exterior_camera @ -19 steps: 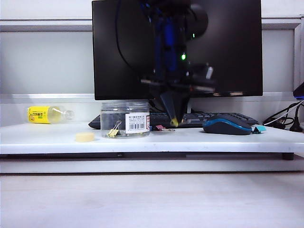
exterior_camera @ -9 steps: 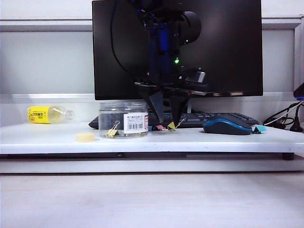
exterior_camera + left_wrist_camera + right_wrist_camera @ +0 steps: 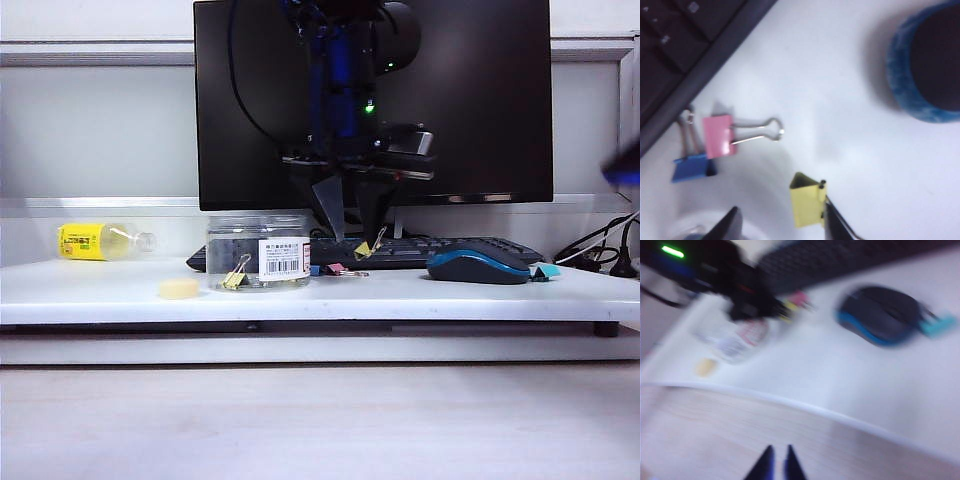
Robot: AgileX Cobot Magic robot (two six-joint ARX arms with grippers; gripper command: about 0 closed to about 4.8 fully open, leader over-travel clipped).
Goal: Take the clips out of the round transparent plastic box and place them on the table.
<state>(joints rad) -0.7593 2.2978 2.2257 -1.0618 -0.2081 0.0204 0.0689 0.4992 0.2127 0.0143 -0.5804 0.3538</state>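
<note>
Left gripper [image 3: 780, 225] spread, boxy yellow clip [image 3: 807, 200] hanging from one fingertip; right gripper [image 3: 776, 465] blurred

A black monitor [image 3: 470, 100] stands at the tabletop's back edge, a dark keyboard [image 3: 420, 250] below it. A black-and-blue mouse [image 3: 478, 266] lies toward the right end. Near the left end lie a yellow-labelled bottle [image 3: 100, 241] on its side and, closer to the front edge, a pale round lid [image 3: 179, 289]
</note>
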